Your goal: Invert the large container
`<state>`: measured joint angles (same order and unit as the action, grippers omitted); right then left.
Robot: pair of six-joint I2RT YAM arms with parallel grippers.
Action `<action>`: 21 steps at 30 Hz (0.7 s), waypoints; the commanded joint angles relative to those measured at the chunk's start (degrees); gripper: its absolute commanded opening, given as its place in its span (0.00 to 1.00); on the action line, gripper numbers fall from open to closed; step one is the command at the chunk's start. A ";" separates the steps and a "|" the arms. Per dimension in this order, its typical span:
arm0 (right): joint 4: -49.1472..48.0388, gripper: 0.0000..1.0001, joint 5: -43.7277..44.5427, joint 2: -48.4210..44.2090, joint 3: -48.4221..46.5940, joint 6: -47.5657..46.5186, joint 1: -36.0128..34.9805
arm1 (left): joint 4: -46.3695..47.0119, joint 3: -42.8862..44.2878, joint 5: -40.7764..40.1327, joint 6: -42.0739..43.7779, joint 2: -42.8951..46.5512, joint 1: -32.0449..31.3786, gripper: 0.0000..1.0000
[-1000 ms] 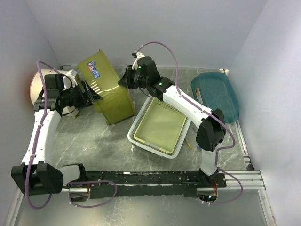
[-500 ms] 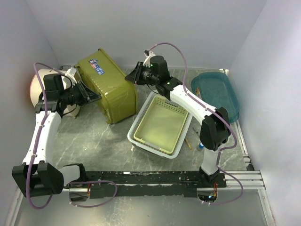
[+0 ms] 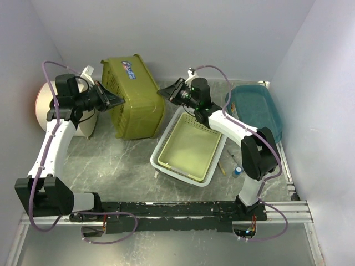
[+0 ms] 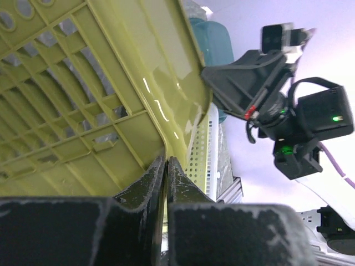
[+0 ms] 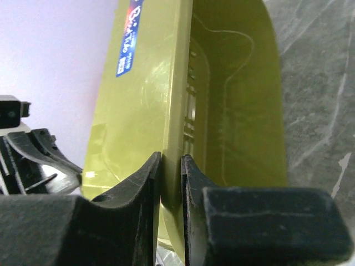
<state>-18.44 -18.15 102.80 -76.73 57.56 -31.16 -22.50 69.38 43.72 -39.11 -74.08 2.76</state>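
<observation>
Olive-green plastic fills most of what I see: one large container (image 3: 132, 97) sits at the back of the table (image 3: 111, 166), left of centre, tipped so its outer walls and one blue label (image 3: 128, 69) face the overhead camera. I cannot tell whether its near end touches the table. Both of my grippers are on it, one on each side. The left gripper (image 4: 166, 162) has its jaws almost together, with only the container's thin corner edge between them. The right gripper (image 5: 172, 158) pinches the rim in the same way, a narrow gap filled by the wall, with the hollow inside lying to the right in that wrist view. Just right of the container lies one white basket (image 3: 159, 148), and beyond that, against the right wall, one teal tray (image 3: 260, 113). Three small items lie beside the basket's right edge, too small for me to identify.
</observation>
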 commanded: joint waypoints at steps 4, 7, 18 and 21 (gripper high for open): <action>1.82 0.00 -1.90 2.96 8.18 5.82 -1.27 | 10.16 4.66 1.06 -2.57 -3.70 -5.18 0.08; 0.15 0.00 -2.39 3.71 9.81 7.27 -1.30 | 10.40 5.61 0.34 -2.31 -5.07 -6.25 0.08; 7.24 0.48 -1.21 4.57 6.07 0.32 -2.42 | 5.23 7.94 -3.06 3.00 -8.41 -6.37 0.13; 13.93 0.60 2.51 2.92 3.42 -5.01 -2.31 | 3.51 9.08 -4.59 4.49 -10.00 -6.37 0.12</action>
<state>-12.36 -19.27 107.63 -69.08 60.14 -33.74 -18.72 74.76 40.73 -37.56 -82.65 -3.16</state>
